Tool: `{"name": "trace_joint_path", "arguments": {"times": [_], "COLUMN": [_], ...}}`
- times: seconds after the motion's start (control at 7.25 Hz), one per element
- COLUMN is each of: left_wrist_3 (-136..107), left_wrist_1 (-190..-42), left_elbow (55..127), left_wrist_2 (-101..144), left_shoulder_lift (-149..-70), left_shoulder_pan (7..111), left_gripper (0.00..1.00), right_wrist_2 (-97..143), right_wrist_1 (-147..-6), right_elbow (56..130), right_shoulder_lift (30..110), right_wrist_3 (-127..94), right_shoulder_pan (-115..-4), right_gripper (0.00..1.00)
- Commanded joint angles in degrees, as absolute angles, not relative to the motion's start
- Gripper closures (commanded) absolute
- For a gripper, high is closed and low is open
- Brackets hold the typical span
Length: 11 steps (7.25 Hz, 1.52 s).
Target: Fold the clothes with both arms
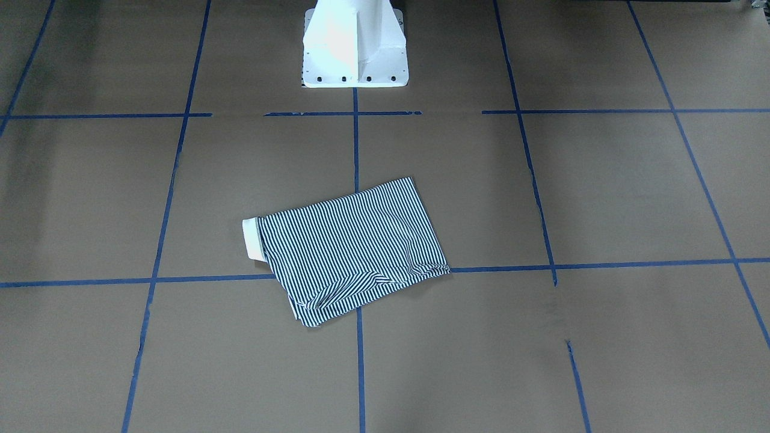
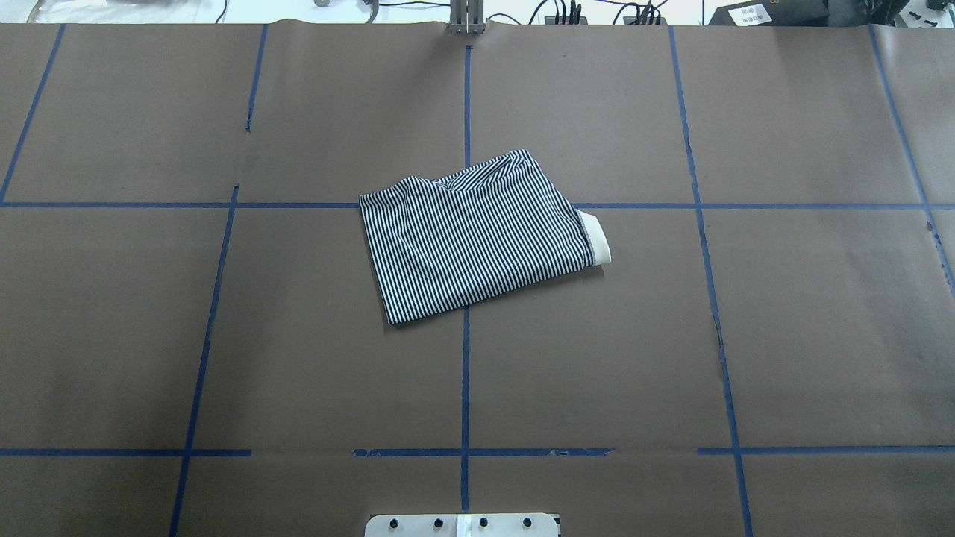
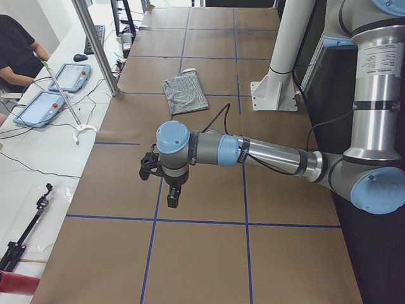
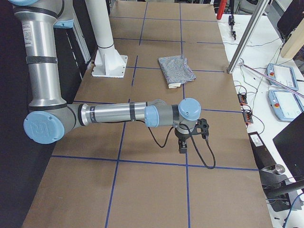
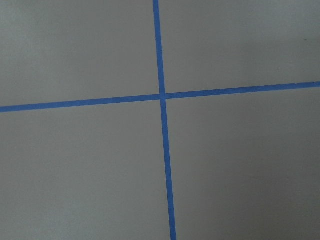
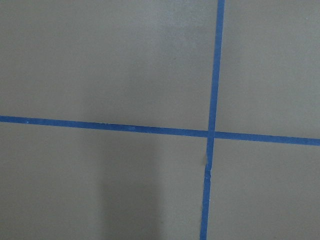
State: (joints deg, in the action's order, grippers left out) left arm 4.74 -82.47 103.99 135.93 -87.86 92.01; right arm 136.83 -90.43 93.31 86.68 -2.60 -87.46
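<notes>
Fingers are nowhere near the work: the left fingers (image 3: 172,200) hang over bare bench (image 2: 224,335) toward one end, the right fingers (image 4: 182,146) toward the other, and from these side views I cannot tell whether either pair is released or clenched. Well apart from both, the polo shirt (image 2: 470,235) lies mid-bench as a compact striped rectangle, cream collar (image 2: 597,239) poking from one side. Folding looks done, perhaps bar a rumpled far edge.
</notes>
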Motion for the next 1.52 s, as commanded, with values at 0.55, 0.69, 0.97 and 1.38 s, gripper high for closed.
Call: {"name": "trace_joint_path", "arguments": {"times": [0.55,0.69,0.97,1.38], "left_wrist_3": [4.6,4.9,4.4,4.4], "left_wrist_1": [-82.9,-84.8,-85.7,-85.8], "left_elbow": [104.8,102.8,98.9,96.8], "left_wrist_2": [138.4,138.3,138.2,138.1], "left_shoulder_lift": [-88.1,-88.2,-87.7,-87.6], "left_shoulder_pan": [91.8,91.8,91.8,91.8], "left_gripper": [0.0,0.0,0.0,0.0], "right_wrist_2": [132.8,132.7,132.5,131.8], "right_wrist_1": [-96.4,-97.3,-97.3,-97.3], "right_elbow": [95.4,95.5,95.3,94.9], "right_shoulder_lift": [89.5,89.7,89.1,89.1], "right_wrist_3": [2.1,3.2,3.2,3.1], "right_shoulder_pan": [-86.6,-86.6,-86.5,-86.3], "right_gripper": [0.0,0.0,0.0,0.0]}}
